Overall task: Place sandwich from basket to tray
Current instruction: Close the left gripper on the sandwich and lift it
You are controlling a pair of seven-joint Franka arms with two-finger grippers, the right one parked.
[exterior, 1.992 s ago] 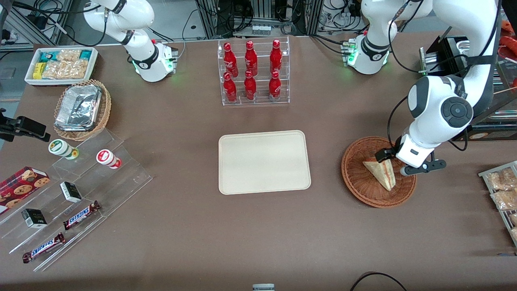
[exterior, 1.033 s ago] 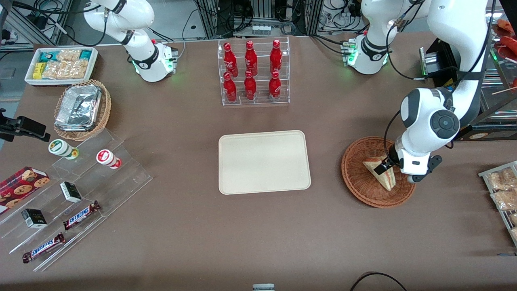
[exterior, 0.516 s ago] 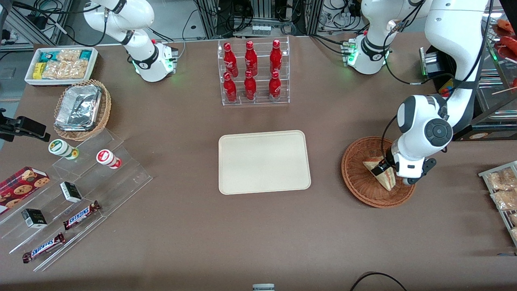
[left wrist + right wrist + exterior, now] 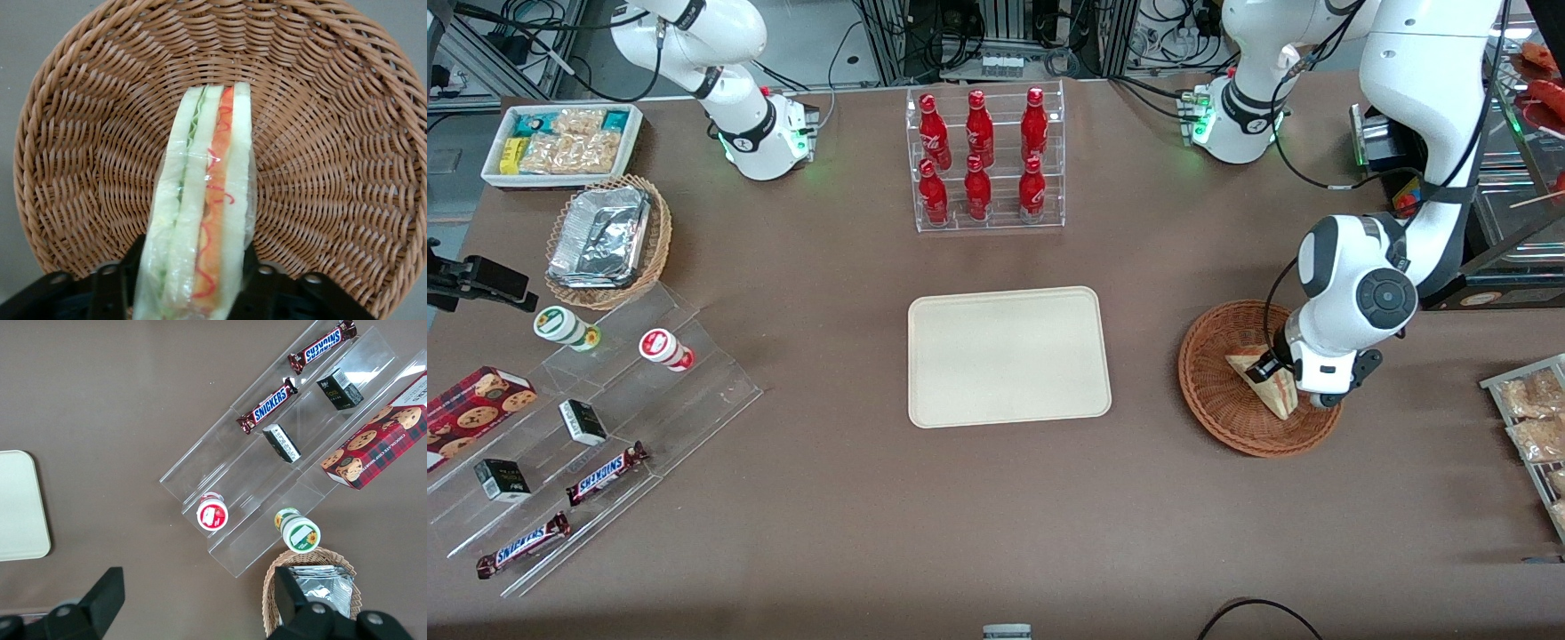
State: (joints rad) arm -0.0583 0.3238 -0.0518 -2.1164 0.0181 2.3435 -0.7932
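The sandwich (image 4: 1276, 397) stands on edge in the round reddish-brown basket (image 4: 1216, 391), toward the working arm's end of the table. My left gripper (image 4: 1272, 373) is down in the basket, closing on the sandwich's wide end. In the left wrist view the black fingers (image 4: 133, 267) are beside both bread faces of the sandwich (image 4: 207, 193), whose red and green filling faces the camera, with the basket (image 4: 333, 167) weave all around it. The cream tray (image 4: 1009, 356) lies flat at the table's middle and holds nothing.
A clear rack of red bottles (image 4: 983, 160) stands farther from the front camera than the tray. Toward the parked arm's end are a tan basket with a foil container (image 4: 605, 240), a white snack bin (image 4: 560, 142) and clear steps with snack bars (image 4: 605, 471). Packaged snacks (image 4: 1534, 418) lie near the basket.
The left arm has come down and shifted over the sandwich, and its fingers are now closing on the wide end. The sandwich still rests in the basket.
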